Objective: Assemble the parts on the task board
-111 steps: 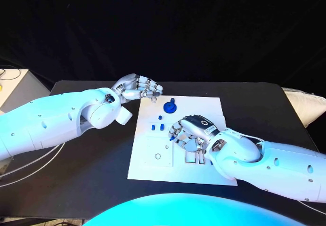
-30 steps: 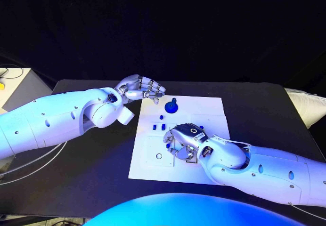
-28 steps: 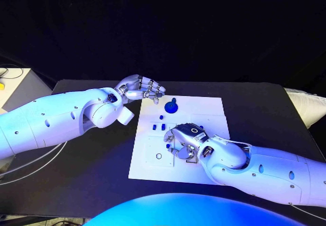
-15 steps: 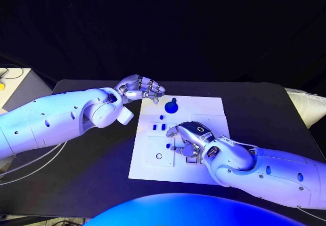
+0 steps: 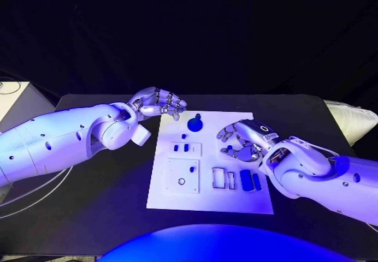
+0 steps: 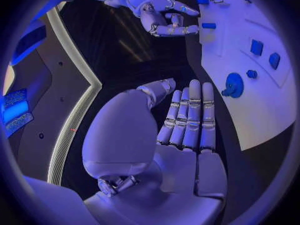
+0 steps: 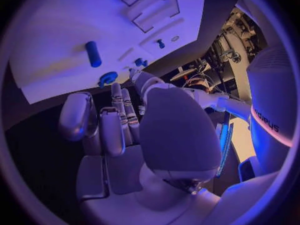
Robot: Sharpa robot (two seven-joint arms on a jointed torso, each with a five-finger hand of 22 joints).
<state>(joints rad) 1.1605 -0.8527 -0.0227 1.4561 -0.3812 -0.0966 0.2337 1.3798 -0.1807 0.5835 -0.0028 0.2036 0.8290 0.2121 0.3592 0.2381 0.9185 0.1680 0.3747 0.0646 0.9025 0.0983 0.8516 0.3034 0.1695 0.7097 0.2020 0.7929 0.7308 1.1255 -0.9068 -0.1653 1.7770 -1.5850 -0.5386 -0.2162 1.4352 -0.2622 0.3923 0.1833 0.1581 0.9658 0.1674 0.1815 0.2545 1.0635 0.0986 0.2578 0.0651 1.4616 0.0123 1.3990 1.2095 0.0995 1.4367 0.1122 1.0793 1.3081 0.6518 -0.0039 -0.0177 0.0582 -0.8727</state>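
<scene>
Right hand (image 5: 242, 143) fingers (image 7: 111, 130) curled, empty; left hand (image 5: 158, 102) fingers curled.

Left arm reaches in from the side, its left hand (image 5: 159, 102) raised with fingers curled in together, nothing between them. Right arm comes across low, bent at the wrist, and the right hand (image 5: 242, 141) hangs palm down, fingers curled loosely under the palm, holding nothing that can be seen.
</scene>
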